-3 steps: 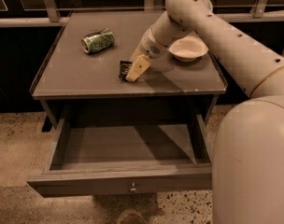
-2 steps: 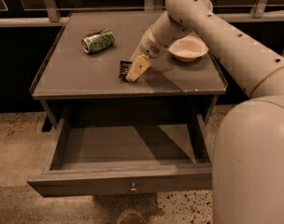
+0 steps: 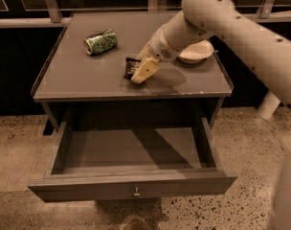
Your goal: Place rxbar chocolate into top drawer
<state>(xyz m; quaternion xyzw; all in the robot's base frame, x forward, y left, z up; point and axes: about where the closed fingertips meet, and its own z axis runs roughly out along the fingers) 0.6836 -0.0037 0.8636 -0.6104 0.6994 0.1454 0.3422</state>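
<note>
The rxbar chocolate (image 3: 129,67), a small flat black bar, is held in my gripper just above the grey tabletop (image 3: 78,75) near its middle. My gripper (image 3: 141,72) is closed on the bar's right side and covers part of it. The arm reaches in from the upper right. The top drawer (image 3: 88,188) is pulled wide open below the tabletop, its round knob (image 3: 136,193) facing me. Nothing shows inside the drawer.
A crushed green can (image 3: 101,41) lies on the tabletop to the back left of the bar. A white bowl (image 3: 197,51) sits at the back right, partly behind my arm. A dark window with a metal rail runs behind the table. Speckled floor surrounds it.
</note>
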